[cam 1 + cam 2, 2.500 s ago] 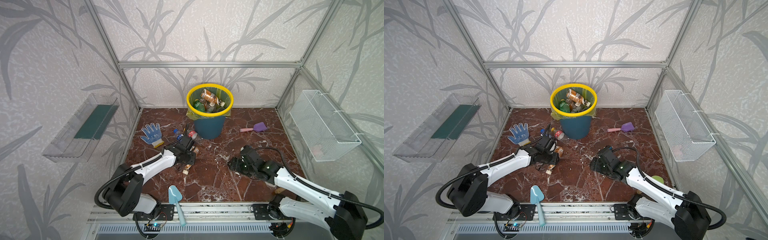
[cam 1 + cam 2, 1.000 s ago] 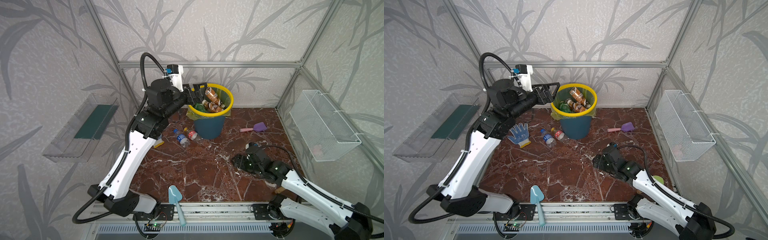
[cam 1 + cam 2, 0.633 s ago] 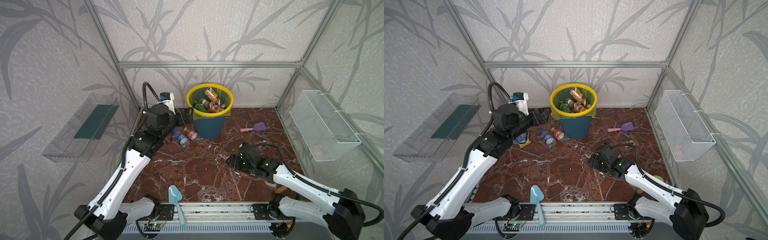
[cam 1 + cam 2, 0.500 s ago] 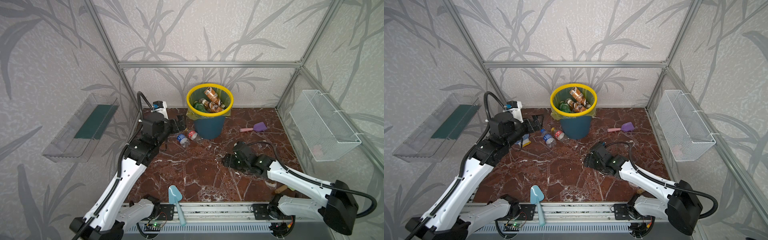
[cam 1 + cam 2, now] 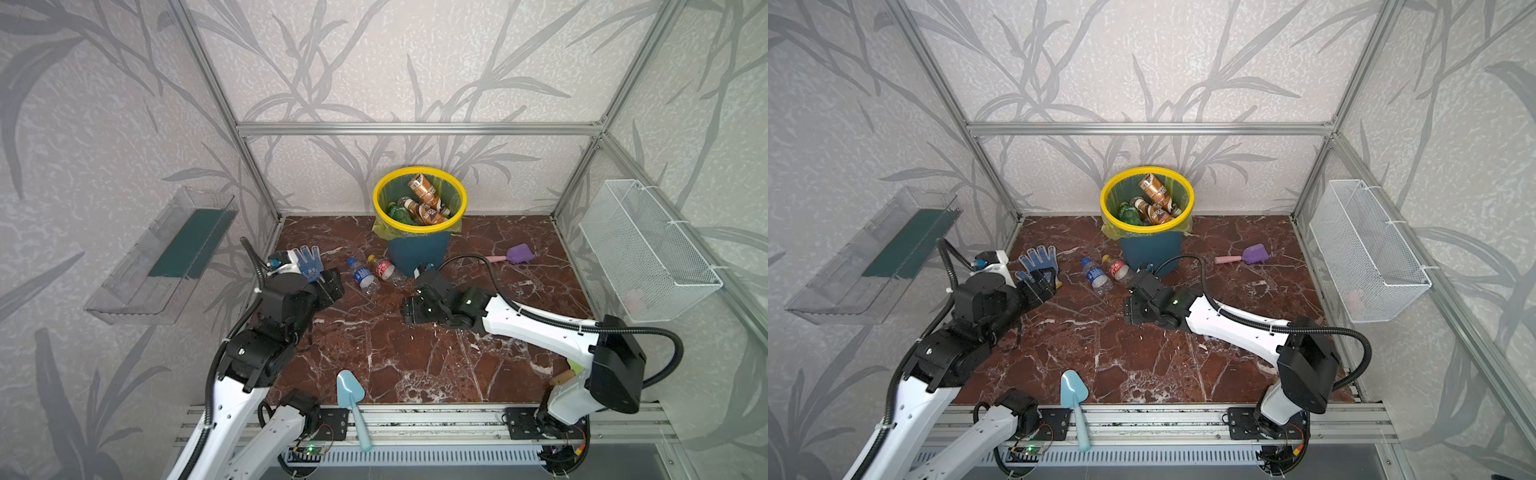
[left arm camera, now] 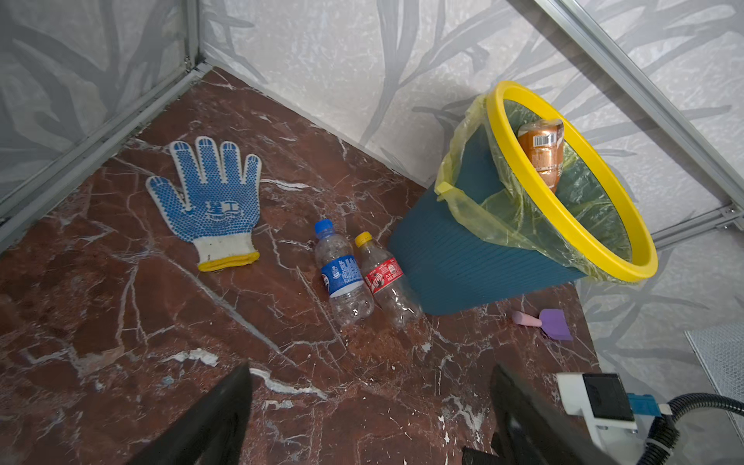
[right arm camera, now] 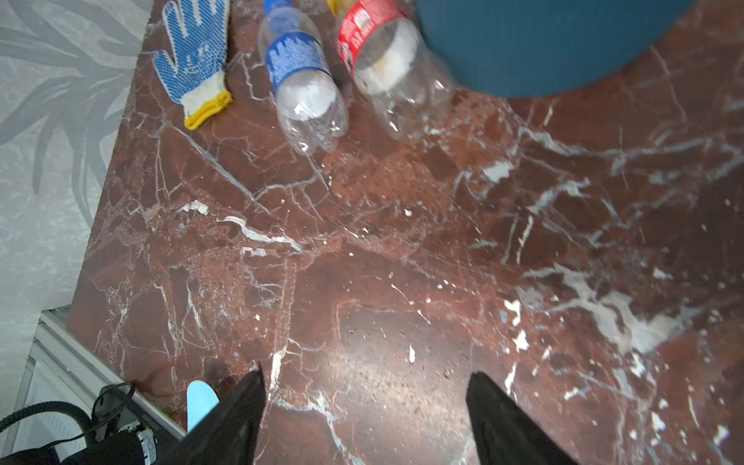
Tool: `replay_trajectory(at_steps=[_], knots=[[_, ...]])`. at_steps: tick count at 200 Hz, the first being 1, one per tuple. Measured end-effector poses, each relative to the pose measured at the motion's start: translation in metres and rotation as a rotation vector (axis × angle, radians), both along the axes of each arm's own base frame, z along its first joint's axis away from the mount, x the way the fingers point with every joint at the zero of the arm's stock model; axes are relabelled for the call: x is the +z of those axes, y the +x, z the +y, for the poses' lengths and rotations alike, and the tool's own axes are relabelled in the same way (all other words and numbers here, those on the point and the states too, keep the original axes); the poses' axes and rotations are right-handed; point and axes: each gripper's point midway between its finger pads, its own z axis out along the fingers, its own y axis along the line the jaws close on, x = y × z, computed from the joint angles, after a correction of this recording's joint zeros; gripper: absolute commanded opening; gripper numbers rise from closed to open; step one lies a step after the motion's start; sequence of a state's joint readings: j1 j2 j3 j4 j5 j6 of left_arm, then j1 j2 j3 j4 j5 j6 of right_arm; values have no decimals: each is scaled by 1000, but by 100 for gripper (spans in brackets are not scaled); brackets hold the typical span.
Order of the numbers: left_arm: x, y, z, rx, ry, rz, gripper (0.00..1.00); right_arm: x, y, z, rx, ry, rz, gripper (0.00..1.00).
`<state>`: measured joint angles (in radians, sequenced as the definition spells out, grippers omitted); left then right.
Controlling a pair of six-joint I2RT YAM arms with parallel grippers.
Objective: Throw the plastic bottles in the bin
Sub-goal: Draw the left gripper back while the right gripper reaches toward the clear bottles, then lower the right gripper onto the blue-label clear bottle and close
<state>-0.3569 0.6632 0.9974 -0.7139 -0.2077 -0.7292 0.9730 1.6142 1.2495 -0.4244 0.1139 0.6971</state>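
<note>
Left tool (image 6: pixel 370 374) hovers spread wide and empty over the red-brown marble surface (image 6: pixel 161 322); right tool (image 7: pixel 366 372) is likewise spread, empty. Clear plastic bottle with blue label (image 6: pixel 342 277) and clear plastic bottle with red label (image 6: pixel 384 277) lie side by side, just beside the round dark teal plastic bin with yellow rim (image 6: pixel 463 257). Brown-wrapped bottles (image 5: pixel 424 193) sit inside it. Likely light, thin-walled, slick, easily crushed: grip gently across the labelled mid-body.

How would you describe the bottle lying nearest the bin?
Find the teal bin with the yellow rim at the far edge of the marble floor. Two clear bottles lie side by side at its foot. The one nearer the bin is the red-label bottle, with a yellow cap; its neighbour, the blue-label bottle, has a blue cap.
</note>
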Motion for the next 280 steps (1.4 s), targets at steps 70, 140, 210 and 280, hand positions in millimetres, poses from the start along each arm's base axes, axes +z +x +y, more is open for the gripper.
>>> replay_trajectory(at_steps=[70, 140, 210, 280], knots=[[-18, -36, 20, 85, -91, 10, 89, 0, 32, 66, 190, -99, -140, 76], [-39, -55, 26, 113, -135, 44, 88, -22, 52, 121, 290, -211, -241, 77], [-50, -68, 33, 133, -150, 48, 88, -44, 86, 146, 306, -310, -282, 81], [-57, -71, 35, 142, -143, 64, 88, -53, 129, 156, 290, -374, -311, 84]])
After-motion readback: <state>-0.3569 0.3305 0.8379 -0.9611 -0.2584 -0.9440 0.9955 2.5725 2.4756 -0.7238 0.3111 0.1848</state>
